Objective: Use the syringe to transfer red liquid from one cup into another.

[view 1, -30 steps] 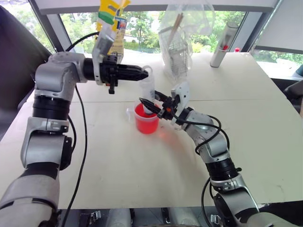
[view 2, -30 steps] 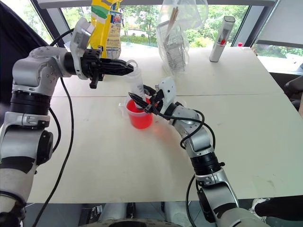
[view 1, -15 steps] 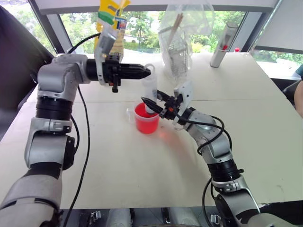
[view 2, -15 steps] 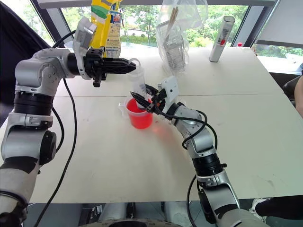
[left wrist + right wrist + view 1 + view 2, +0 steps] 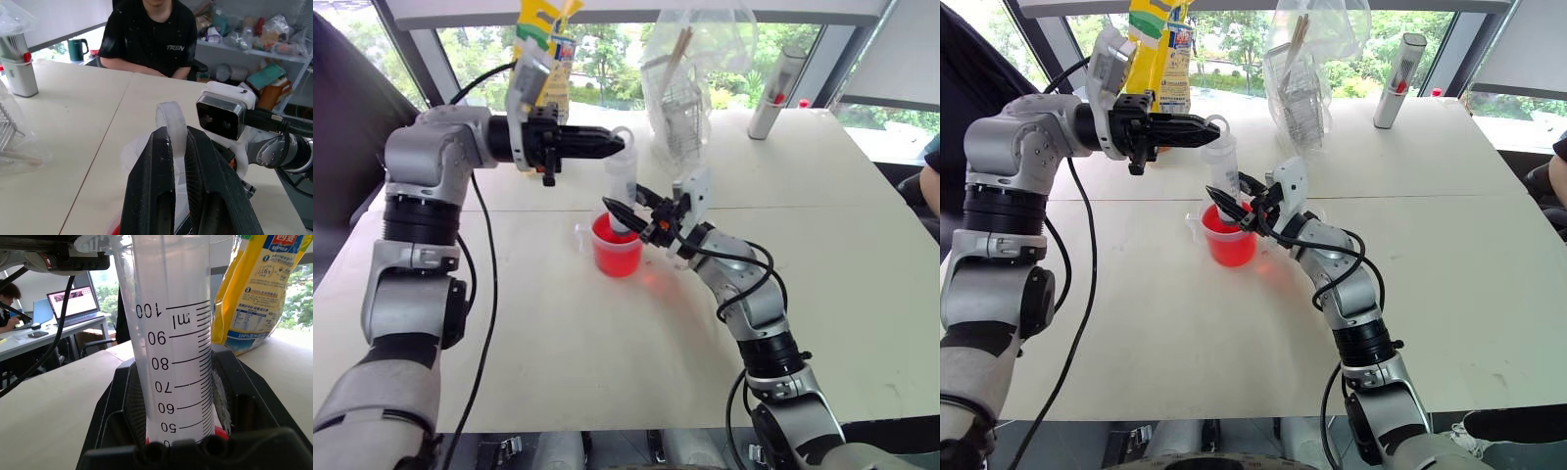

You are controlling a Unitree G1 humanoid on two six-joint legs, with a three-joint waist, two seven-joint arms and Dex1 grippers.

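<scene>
you are viewing a pale table [image 5: 607,372] carrying a red handled cup [image 5: 617,250], a yellow pouch [image 5: 548,59], a bagged wire rack [image 5: 690,88] and a grey tube [image 5: 775,93].

The left arm reaches in from the left edge of the head view, upper arm raised and forearm level across the upper left of the frame. Its left gripper [image 5: 612,144] points level toward the frame's centre, its black fingers [image 5: 156,196] pressed together on the ring at the top of the syringe [image 5: 1224,171]. The right arm rises from the lower right, bent at the elbow, forearm slanting up toward the centre. Its right gripper [image 5: 625,211] points up and left, fingers partly spread and clasping the syringe barrel.
</scene>
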